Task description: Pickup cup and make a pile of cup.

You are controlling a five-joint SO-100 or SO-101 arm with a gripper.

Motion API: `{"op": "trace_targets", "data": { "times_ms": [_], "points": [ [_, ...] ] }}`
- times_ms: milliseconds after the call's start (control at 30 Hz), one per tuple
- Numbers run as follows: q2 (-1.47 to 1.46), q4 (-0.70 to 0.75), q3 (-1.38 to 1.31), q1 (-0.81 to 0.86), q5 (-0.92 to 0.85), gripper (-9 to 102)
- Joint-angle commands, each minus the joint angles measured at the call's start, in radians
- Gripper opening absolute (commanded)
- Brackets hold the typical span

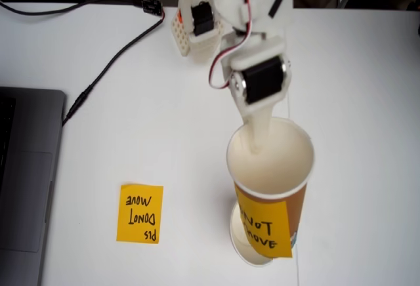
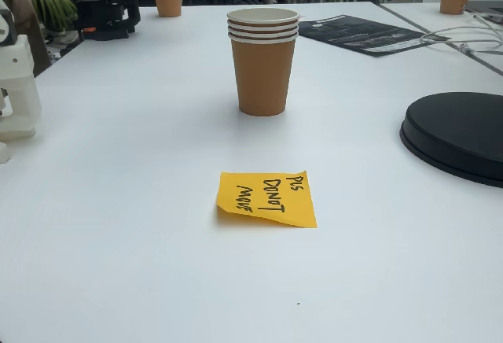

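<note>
The cup (image 1: 270,168), clamped by its wall in the closed gripper (image 1: 254,143) near the table's (image 1: 164,102) lower edge, could be dropped off-centre and the second cup (image 1: 244,250) beneath it toppled

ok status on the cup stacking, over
Gripper shut on orange-brown paper cup at its rim, one finger inside. Cup tilted above a second white cup mouth. Loose yellow sticky note lies apart.

A yellow sticky note (image 1: 140,213) reading "PLS DONOT MOVE" lies flat on the white table (image 1: 151,128), with a grey laptop (image 1: 26,181) at the left edge and a black cable (image 1: 108,63) trailing above it. In the other fixed view, a black round disc (image 2: 460,134) sits at the right, a dark printed sheet (image 2: 361,34) lies farther back, and a potted plant (image 2: 35,1) stands at the far left.
</note>
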Motion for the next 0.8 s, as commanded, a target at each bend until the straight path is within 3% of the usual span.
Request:
{"op": "trace_targets", "data": {
  "times_ms": [0, 767],
  "points": [
    [-0.002, 0.023, -0.037, -0.006, 0.014, -7],
    [-0.118, 0.020, -0.038, -0.006, 0.009, -6]
  ]
}}
